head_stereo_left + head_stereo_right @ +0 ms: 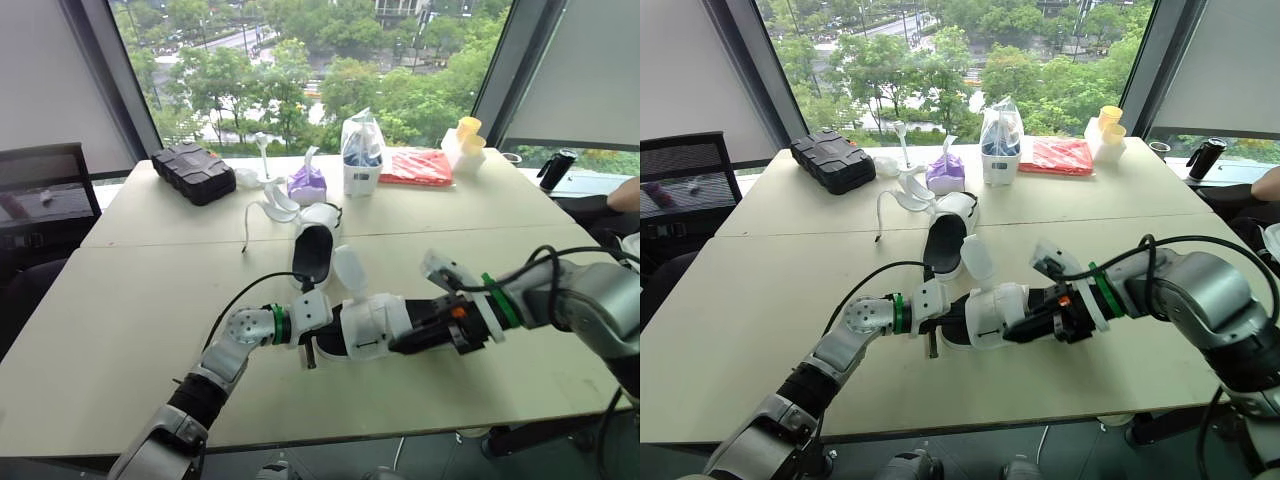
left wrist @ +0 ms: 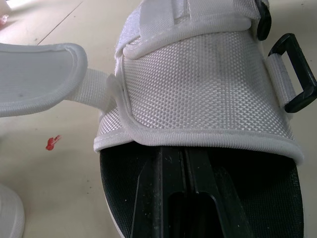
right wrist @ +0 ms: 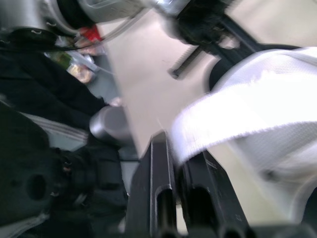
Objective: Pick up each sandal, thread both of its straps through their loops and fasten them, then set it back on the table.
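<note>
The right claw [image 1: 397, 344] is pinching a white strap [image 3: 223, 116] of the sandal [image 1: 372, 322], its two fingers pressed nearly together with the webbing crossing just past their tips. I am reading that as the threading grip, since the strap end has to be steered toward the black loop [image 2: 294, 74] sitting on the side of the upper. The left claw [image 1: 322, 338] is at the toe end, fingers pressed close together over the black footbed and tucked under the woven upper. I am judging that it is acting as the anchor, steadying the sandal so a pull on the strap does not drag it, though exactly what, if anything, sits between those fingers I cannot tell. A padded flap [image 2: 42, 74] is hanging open to one side, so the fastening is not looking done. The sandal is sitting between my two arms over the near half of the table [image 1: 120, 330], not far from the front edge, so I am wary of drawing the strap toward me. The second sandal [image 1: 315, 250] is lying just beyond, near enough to bump on an outward swing. The freer room is lying off to the left, where the tabletop is bare.
</note>
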{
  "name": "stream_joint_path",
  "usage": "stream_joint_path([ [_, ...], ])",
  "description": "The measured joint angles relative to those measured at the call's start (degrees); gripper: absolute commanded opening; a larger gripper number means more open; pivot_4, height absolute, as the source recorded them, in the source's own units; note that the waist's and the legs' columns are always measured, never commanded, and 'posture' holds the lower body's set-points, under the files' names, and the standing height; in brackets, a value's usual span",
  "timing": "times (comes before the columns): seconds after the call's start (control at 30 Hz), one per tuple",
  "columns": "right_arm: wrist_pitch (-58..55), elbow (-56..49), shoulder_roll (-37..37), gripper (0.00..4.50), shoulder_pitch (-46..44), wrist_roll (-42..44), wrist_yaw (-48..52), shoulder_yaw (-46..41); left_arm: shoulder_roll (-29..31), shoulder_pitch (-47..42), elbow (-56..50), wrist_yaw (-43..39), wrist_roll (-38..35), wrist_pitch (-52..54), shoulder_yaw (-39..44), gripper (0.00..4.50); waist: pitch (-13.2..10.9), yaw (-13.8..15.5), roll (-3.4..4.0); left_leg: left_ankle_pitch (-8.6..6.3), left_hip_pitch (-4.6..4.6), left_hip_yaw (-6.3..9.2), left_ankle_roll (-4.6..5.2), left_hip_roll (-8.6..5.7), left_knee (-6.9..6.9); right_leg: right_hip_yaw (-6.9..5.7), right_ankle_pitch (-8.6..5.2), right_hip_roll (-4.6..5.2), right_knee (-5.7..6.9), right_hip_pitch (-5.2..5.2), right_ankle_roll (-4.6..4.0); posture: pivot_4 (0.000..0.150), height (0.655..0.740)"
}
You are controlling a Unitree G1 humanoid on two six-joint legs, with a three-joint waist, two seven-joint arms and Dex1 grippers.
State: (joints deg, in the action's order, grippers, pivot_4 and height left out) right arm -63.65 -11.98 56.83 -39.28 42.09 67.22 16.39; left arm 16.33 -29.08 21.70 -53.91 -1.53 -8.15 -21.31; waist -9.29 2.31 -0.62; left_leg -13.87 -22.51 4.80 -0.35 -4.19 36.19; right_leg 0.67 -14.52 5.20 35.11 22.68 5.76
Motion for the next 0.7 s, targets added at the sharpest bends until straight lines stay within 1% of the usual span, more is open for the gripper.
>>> stream_joint_path([
  [0.17,3.33,5.38,-1.96,0.05,-1.82,-4.86,2.70,2.98,0.08,0.02,-0.02,0.00,0.00,-0.06,0.06,0.00,0.01,-0.09,0.03,0.06,0.00,-0.01,0.10,0.00,-0.01,-0.01,0.02,0.01,0.00,0.02,0.02,0.150,0.7400],
  [0.3,7.05,13.38,-5.65,0.05,-5.87,-9.61,4.86,6.23,0.11,0.29,-0.02,0.69,0.08,-0.04,0.06,0.00,0.01,-0.18,0.02,0.00,0.05,0.00,0.00,0.01,0.03,-0.02,0.10,-0.01,0.02,-0.01,-0.01,0.150,0.7400],
  [0.4,8.90,17.65,-7.19,0.97,-7.08,-11.59,6.81,7.19,0.08,0.53,-0.22,1.05,0.09,-0.04,0.04,0.00,0.02,-0.23,0.03,0.01,0.08,0.00,0.00,0.01,0.03,-0.03,0.11,-0.03,0.04,-0.02,-0.02,0.150,0.7400],
  [0.47,8.97,19.35,-7.95,2.00,-7.99,-11.71,8.04,7.16,0.18,0.64,-0.30,1.14,0.08,-0.04,0.09,0.00,0.04,-0.24,0.05,0.02,0.09,0.00,0.01,0.01,0.03,-0.03,0.12,-0.04,0.05,-0.02,-0.01,0.150,0.7400],
  [0.6,7.91,23.31,-9.89,3.83,-10.68,-12.44,7.99,5.77,0.27,0.71,-0.30,1.52,0.11,-0.04,0.09,0.00,0.07,-0.26,0.10,0.00,0.11,0.01,-0.02,0.02,0.04,-0.02,0.16,-0.04,0.07,-0.03,-0.04,0.150,0.7400],
  [0.7,5.98,27.58,-11.57,3.83,-12.72,-12.81,6.89,4.24,0.28,0.71,-0.35,1.46,0.11,-0.04,0.07,0.00,0.08,-0.27,0.12,-0.01,0.11,0.01,-0.02,0.02,0.04,-0.02,0.16,-0.04,0.09,0.00,-0.05,0.150,0.7400],
])
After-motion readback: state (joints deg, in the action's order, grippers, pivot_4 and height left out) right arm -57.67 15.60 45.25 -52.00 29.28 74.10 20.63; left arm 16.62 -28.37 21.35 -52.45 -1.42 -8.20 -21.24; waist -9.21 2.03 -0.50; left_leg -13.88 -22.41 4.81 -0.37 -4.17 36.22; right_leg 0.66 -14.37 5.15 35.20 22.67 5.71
